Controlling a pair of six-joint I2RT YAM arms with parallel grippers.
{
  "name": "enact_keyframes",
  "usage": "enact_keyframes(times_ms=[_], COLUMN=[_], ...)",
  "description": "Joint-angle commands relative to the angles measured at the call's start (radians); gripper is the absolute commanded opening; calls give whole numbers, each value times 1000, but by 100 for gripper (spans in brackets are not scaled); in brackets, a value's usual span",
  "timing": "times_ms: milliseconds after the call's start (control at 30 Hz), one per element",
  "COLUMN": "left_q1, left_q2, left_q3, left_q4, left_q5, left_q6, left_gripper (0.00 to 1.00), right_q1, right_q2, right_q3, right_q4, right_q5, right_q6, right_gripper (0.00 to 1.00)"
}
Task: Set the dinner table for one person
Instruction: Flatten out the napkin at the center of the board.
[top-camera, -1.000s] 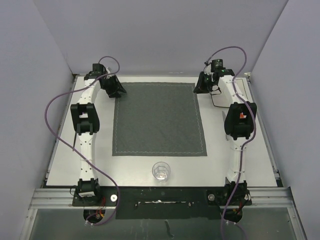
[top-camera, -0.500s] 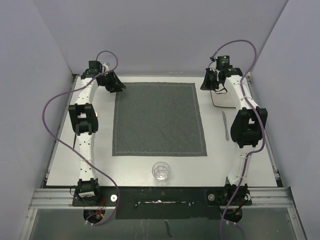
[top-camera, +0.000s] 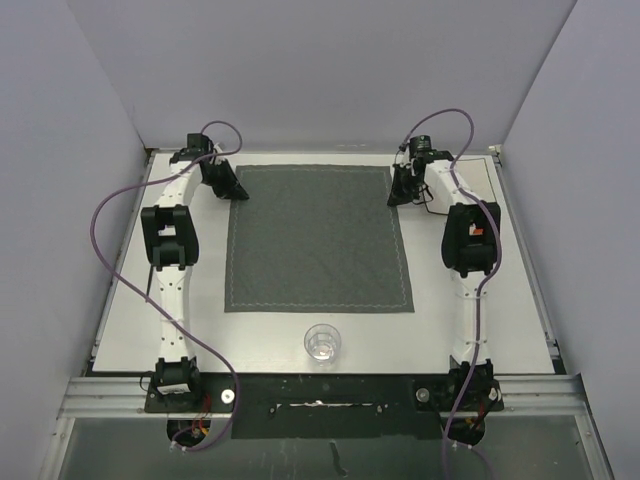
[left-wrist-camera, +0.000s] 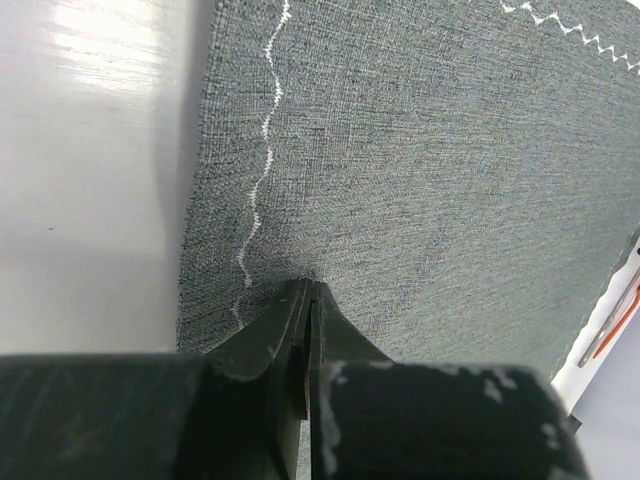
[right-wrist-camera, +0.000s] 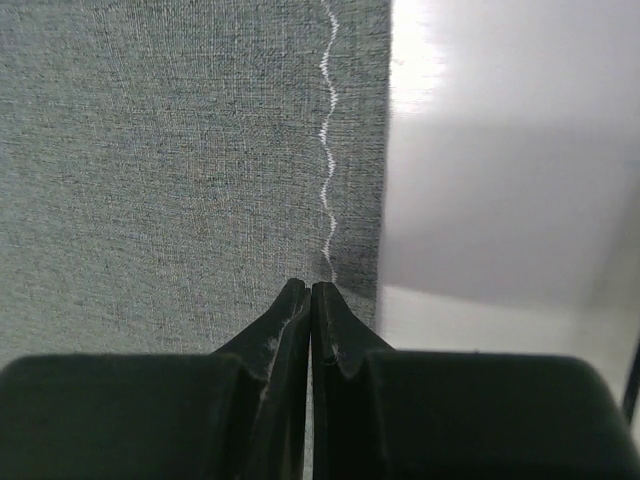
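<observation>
A dark grey placemat (top-camera: 318, 240) with white zigzag stitching lies in the middle of the white dinner table (top-camera: 130, 320). At the mat's far left corner my left gripper (top-camera: 232, 188) is down on the cloth. In the left wrist view its jaws (left-wrist-camera: 308, 285) are shut, and the placemat (left-wrist-camera: 450, 180) puckers up at their tips. My right gripper (top-camera: 397, 192) is at the far right corner. Its jaws (right-wrist-camera: 309, 285) are shut on the placemat (right-wrist-camera: 150, 150) just inside the stitched edge, with bare table (right-wrist-camera: 500, 330) to the right.
A clear drinking glass (top-camera: 322, 341) stands near the front edge, between the arm bases. Grey walls close in the table on the left, back and right. The right arm's elbow (top-camera: 472, 238) hangs over the strip to the right of the mat.
Both grippers have shut. The left came down onto the mat's far left corner. The right arm came down at the far right corner, and its elbow now covers the table strip beside the mat.
</observation>
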Motion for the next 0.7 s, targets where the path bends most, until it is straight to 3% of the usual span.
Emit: enact_keyframes(times_ms=[0, 467, 667], left_q1=[0, 1, 3], left_q2=[-63, 34, 30], left_q3=[49, 207, 190], left_q4=[-27, -109, -107], left_q5=[-31, -25, -36], left_q6=[27, 42, 44], left_gripper=[0, 0, 0], right_q1=[15, 0, -4], right_q2=[-9, -8, 5], right_q3=[54, -4, -1], right_q4=[22, 23, 13], right_q5=[6, 68, 61], right_q6=[-9, 16, 21], right_gripper=[0, 0, 0])
